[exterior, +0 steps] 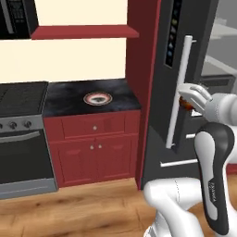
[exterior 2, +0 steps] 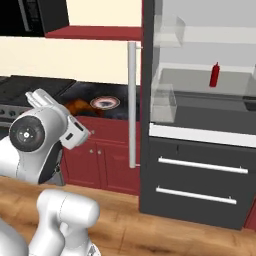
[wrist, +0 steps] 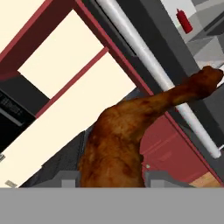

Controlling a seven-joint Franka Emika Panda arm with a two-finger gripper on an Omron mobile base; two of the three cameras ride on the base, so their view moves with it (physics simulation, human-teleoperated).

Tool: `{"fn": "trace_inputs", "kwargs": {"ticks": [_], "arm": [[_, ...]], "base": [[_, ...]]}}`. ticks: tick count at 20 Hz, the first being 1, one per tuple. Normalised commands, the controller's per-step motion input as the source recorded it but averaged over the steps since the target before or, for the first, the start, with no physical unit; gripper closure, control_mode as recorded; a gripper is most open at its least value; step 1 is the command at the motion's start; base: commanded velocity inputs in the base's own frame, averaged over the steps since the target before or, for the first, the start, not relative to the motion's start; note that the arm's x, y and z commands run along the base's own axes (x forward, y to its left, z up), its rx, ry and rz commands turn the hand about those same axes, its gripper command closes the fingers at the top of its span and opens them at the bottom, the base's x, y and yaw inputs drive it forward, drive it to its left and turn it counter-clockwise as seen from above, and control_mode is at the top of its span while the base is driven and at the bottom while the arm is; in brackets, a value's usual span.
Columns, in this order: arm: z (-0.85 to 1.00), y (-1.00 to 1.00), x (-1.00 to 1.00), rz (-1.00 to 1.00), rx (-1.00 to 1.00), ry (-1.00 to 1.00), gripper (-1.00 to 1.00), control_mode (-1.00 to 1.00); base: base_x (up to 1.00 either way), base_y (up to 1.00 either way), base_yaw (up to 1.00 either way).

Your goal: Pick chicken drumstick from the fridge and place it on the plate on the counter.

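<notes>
My gripper (exterior: 186, 99) is shut on the chicken drumstick (exterior: 187, 103), a reddish-brown piece held in the air in front of the open fridge door (exterior: 162, 69). In the hand view the drumstick (wrist: 127, 140) rises from between the finger tips, thin end pointing up right. From the right base view the drumstick (exterior 2: 77, 106) hangs left of the door handle (exterior 2: 132, 105), just right of my gripper's fingers. The plate (exterior: 97, 98), red-rimmed, lies bare on the black counter (exterior: 65, 95), to the left of my gripper and apart from it. The plate (exterior 2: 105, 103) sits well to the left of the drumstick.
The fridge (exterior 2: 200, 115) stands open, with a red bottle (exterior 2: 215, 75) on a glass shelf and two drawers (exterior 2: 200, 175) below. A stove (exterior: 21, 97) adjoins the counter's left end, with a microwave (exterior: 14, 18) above. The long silver handle (exterior: 178, 92) is close beside the hand.
</notes>
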Motion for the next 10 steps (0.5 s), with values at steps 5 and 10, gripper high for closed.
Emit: {"fn": "trace_inputs", "kwargs": {"ticks": [5, 10], "arm": [[0.0, 0.0, 0.0, 0.0, 0.0, 0.0, 1.0, 1.0], [0.0, 0.0, 0.0, 0.0, 0.0, 0.0, 1.0, 1.0]], "base": [[0.64, 0.46, 0.0], [0.6, 0.41, 0.0]]}}
